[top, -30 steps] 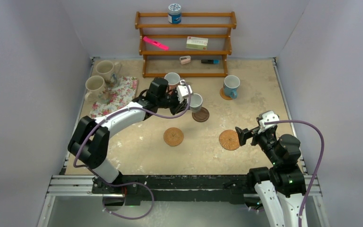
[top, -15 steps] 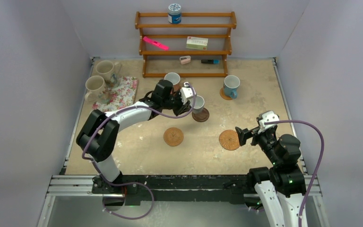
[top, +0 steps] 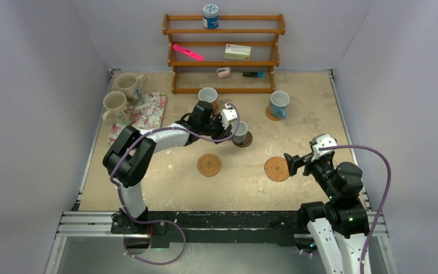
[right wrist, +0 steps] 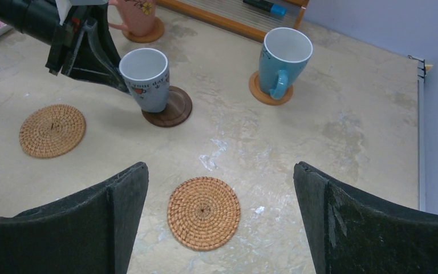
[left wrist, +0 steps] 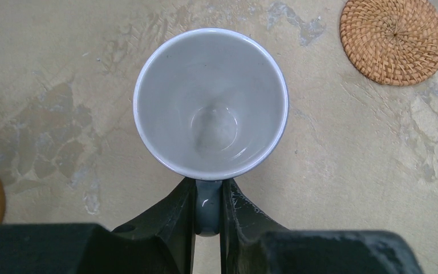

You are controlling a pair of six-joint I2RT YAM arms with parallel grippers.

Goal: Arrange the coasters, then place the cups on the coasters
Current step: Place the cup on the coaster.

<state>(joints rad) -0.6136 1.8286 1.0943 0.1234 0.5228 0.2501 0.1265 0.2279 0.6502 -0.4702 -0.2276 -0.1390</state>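
My left gripper is shut on the handle of the small grey-blue cup. In the right wrist view this cup hangs tilted over the left part of the dark brown coaster; whether they touch I cannot tell. Two bare woven coasters lie in the near middle. The blue cup and the white-and-pinkish cup each stand on a smooth wooden coaster. Two cream cups stand far left. My right gripper is open and holds nothing, just right of a woven coaster.
A floral cloth mat lies beside the cream cups. A wooden shelf rack stands at the back with a lidded canister, a pink marker and a small box. Grey walls close in the table on three sides.
My left arm has carried the grey-blue cup down, over the dark brown coaster. The right arm has not moved.
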